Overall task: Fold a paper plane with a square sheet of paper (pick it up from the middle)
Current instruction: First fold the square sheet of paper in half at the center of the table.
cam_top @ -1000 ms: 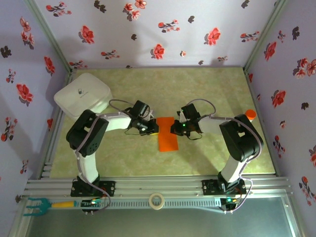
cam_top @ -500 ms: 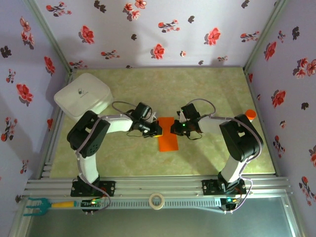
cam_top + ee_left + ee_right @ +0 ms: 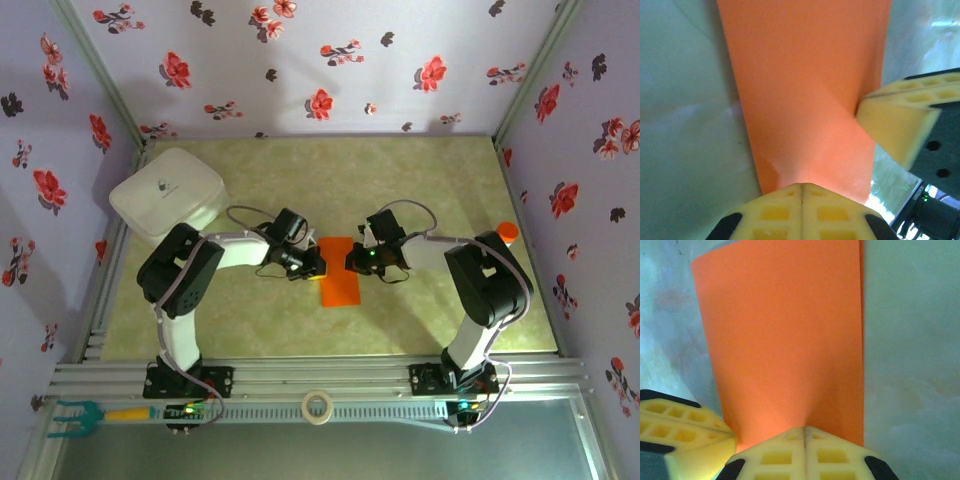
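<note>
Left arm (image 3: 185,272) and right arm (image 3: 488,280) elbowed inward – left fingers (image 3: 775,215) pressed together, right fingers (image 3: 775,457) likewise

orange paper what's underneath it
The green tabletop shows all around the orange paper, which mostly rests on it. Anything directly beneath the sheet is covered and cannot be seen.

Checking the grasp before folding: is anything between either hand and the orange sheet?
Nothing visible stands in the way. The left hand and the right hand are each shut on opposite side edges of the square sheet of paper, and the paper runs straight into their closed fingertips.
</note>
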